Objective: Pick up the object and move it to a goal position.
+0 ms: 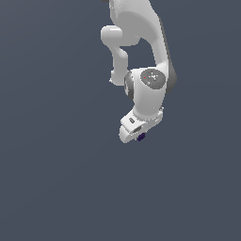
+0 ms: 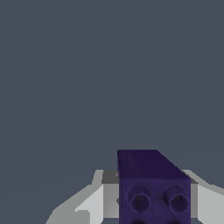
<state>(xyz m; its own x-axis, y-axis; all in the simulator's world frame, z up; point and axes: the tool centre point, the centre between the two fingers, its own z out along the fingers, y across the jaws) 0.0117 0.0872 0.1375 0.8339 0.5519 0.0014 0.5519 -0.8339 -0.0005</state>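
Note:
The object (image 1: 140, 137) is a tiny dark purple-navy block, peeking out just under the white hand of my gripper (image 1: 138, 133) in the exterior view. In the wrist view the object (image 2: 153, 188) fills the space between the two pale fingers (image 2: 94, 203) and shows round studs on the face towards the camera. The gripper (image 2: 146, 175) is shut on it, with a finger on either side. In the exterior view the hand hides the fingertips.
A plain dark grey-blue surface (image 1: 56, 179) surrounds the arm on all sides in both views. The white arm (image 1: 141, 47) comes down from the upper middle of the exterior view. No other objects or markers show.

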